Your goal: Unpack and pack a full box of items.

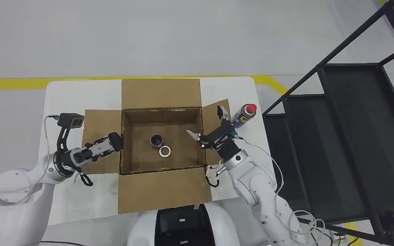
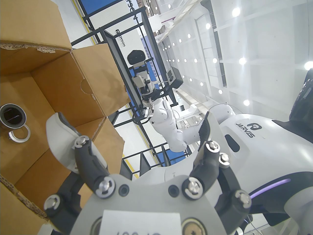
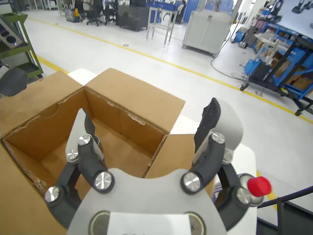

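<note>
We find the open brown corrugated-cardboard box [image 1: 161, 115] on the white counter [image 1: 74, 98]. Inside are a small dark metal-rimmed can [image 1: 157, 142] and, just beside it, a pale ring [image 1: 165, 150]. Both look light, rigid and slick, so we'd pinch the can's sides. The left end effector [image 2: 132, 125] and right end effector [image 3: 149, 113] are spread and empty.

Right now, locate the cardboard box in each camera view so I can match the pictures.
Top view: the cardboard box lies open in the middle of the table.
Left wrist view: the box stands open beside the left gripper.
Right wrist view: the box sits open just beyond the right gripper.
Shared landmark: the black stair frame beside the table.
</note>
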`<state>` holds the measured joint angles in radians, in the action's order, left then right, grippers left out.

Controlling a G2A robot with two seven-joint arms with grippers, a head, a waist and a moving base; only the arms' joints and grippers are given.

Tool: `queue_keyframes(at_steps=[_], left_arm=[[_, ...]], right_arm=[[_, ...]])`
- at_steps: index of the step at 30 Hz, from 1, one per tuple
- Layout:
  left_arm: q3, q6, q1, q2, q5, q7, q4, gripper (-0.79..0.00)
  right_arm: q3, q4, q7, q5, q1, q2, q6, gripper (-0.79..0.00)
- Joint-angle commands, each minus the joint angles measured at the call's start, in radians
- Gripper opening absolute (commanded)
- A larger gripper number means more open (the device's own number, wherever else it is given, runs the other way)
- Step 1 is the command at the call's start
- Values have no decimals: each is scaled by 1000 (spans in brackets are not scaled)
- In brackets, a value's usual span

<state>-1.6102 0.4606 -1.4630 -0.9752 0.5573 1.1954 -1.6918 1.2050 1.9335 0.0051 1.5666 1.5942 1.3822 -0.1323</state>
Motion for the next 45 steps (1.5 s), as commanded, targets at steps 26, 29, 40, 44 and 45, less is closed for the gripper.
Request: queue_keyframes(at_steps=[26,29,40,44,45], left_arm=[[0,0,0,0,0,0,0,0],[0,0,0,0,0,0,0,0],[0,0,0,0,0,0,0,0],[0,0,0,0,0,0,0,0],[0,0,0,0,0,0,0,0]], right_arm=[[-268,-245,599,-366,-323,66,28,0],[-326,-344,671,-371,-405,86,90,0],[-449,-593,689,-408,-581,149,162,0],[-484,-663,687,-411,-625,170,175,0],[-493,-679,683,-411,-634,175,181,0]])
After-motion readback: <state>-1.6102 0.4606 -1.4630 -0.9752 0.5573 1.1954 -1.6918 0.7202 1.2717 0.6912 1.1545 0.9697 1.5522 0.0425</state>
